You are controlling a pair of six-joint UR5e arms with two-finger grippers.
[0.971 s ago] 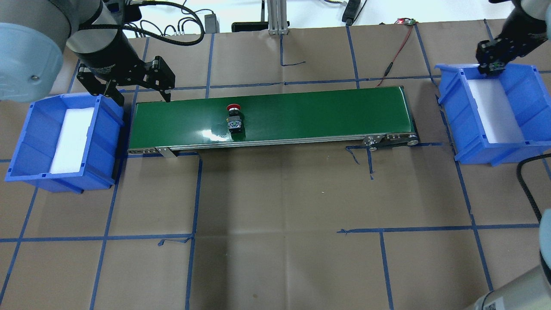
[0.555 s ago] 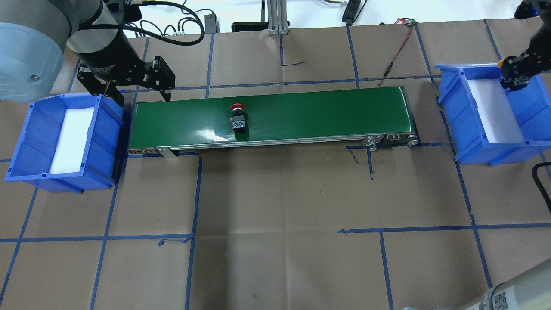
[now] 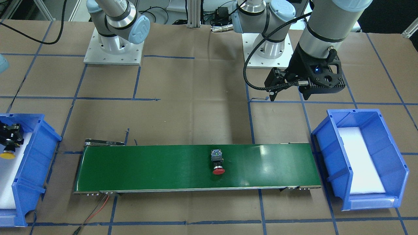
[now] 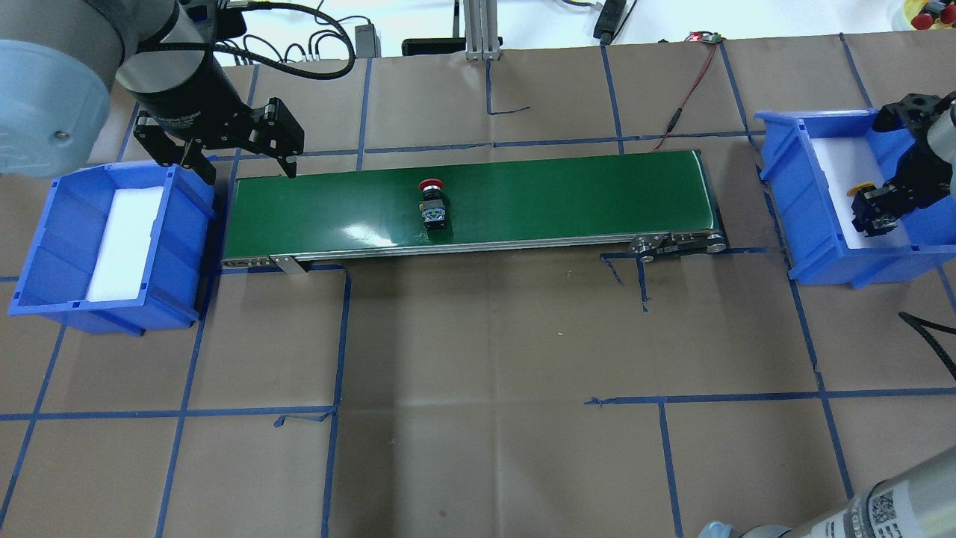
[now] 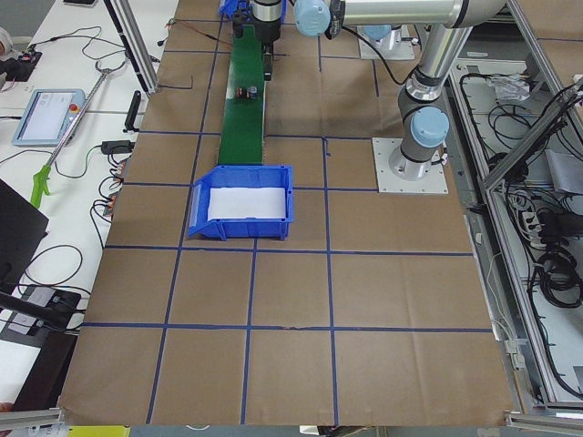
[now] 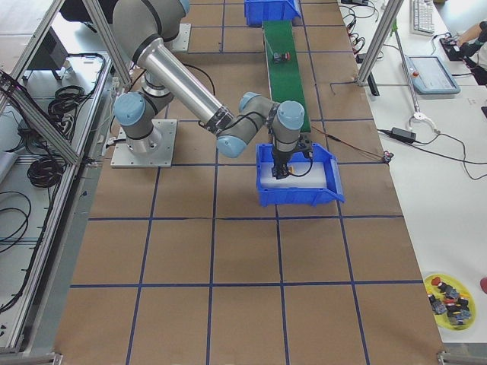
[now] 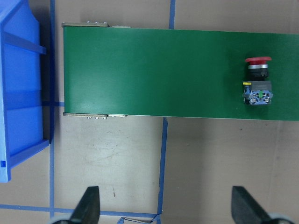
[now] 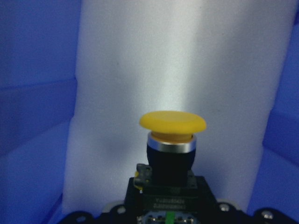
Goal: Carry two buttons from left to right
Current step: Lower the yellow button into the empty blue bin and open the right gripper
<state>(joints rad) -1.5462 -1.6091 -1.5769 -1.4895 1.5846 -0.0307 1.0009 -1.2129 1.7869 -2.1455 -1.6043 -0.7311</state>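
The red button (image 4: pixel 432 202) lies on its side on the green conveyor belt (image 4: pixel 567 194), near the belt's middle (image 3: pixel 217 164) (image 7: pixel 258 78). My left gripper (image 4: pixel 245 170) hangs open and empty over the belt's left end, beside the left blue bin (image 4: pixel 45 246); its fingertips (image 7: pixel 88 205) show at the bottom of the left wrist view. My right gripper (image 4: pixel 875 214) is shut on the yellow button (image 4: pixel 863 186) inside the right blue bin (image 4: pixel 784 194). That yellow button (image 8: pixel 173 135) sits just above the white foam (image 8: pixel 187 60), cap pointing away from the wrist (image 3: pixel 7 155).
A red wire (image 4: pixel 683 97) trails off the belt's far right corner. Blue tape lines cross the brown table cover (image 4: pixel 485 359). The left bin holds only a white foam pad (image 4: pixel 123 243). A yellow dish of spare parts (image 6: pixel 449 295) lies beyond the right bin.
The right gripper has carried the yellow button from the right bin's far rim toward the robot and down into the bin. The red button has ridden rightward on the belt. The left arm has not moved.
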